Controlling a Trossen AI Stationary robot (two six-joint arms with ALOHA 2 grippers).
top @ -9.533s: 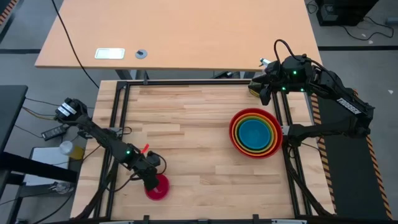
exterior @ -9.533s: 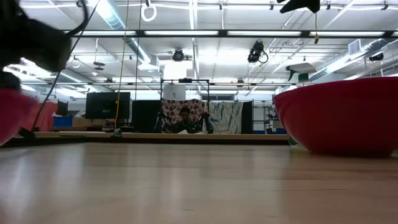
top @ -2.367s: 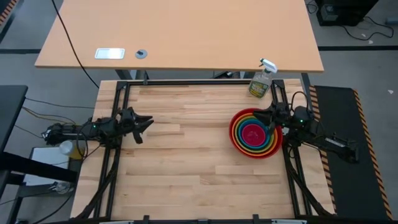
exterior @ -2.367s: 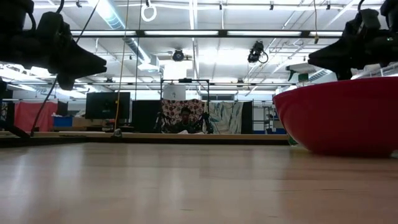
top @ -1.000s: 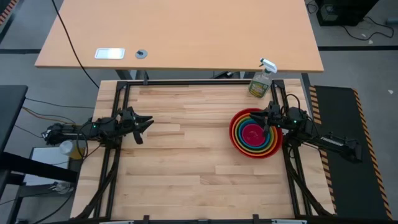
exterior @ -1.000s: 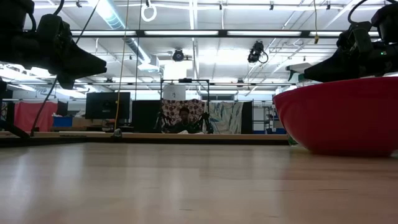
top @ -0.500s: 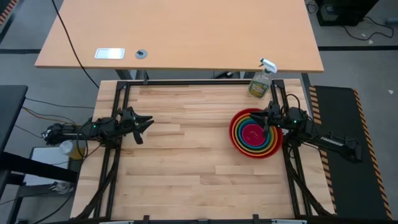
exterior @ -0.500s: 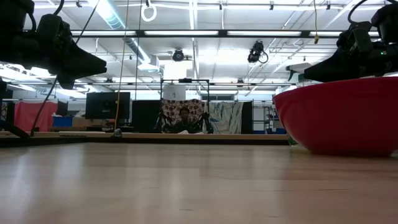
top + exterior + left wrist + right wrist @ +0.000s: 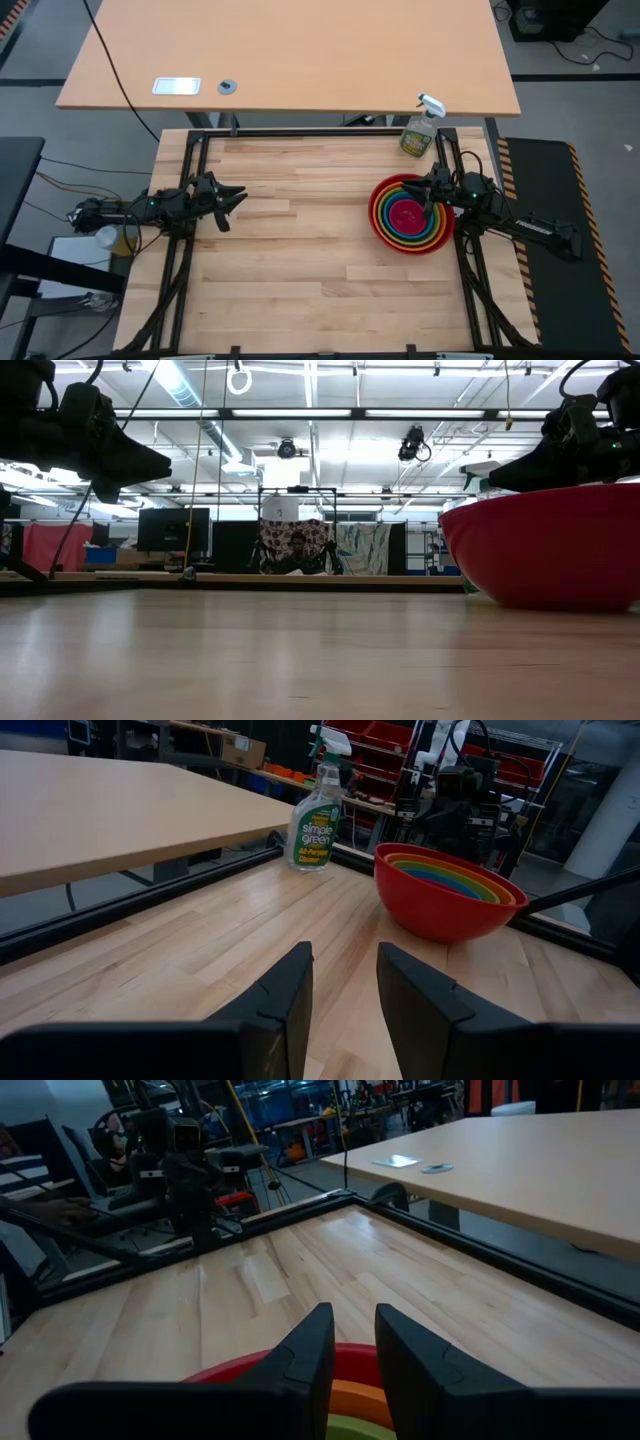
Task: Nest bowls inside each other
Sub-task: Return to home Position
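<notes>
Six bowls sit nested at the table's right. The red bowl (image 9: 376, 222) is outermost. Inside it are orange, yellow, green and blue bowls, with the pink bowl (image 9: 406, 213) innermost. The red bowl (image 9: 550, 550) rests with its base on the wood. My right gripper (image 9: 428, 192) hovers level over the stack's far right rim (image 9: 220, 1368) and points toward the table's left edge. Its fingers (image 9: 353, 1342) stand slightly apart with nothing between them. My left gripper (image 9: 238, 196) hangs level at the table's left edge, pointing toward the bowls (image 9: 445, 890). It is open (image 9: 345, 982) and holds nothing.
A clear spray bottle (image 9: 420, 130) stands at the far right corner, close to the bowls. Black frame rails (image 9: 300, 133) edge the table. A tan desk (image 9: 300, 50) lies beyond the far edge. Bare wood (image 9: 310, 230) stretches between the two arms.
</notes>
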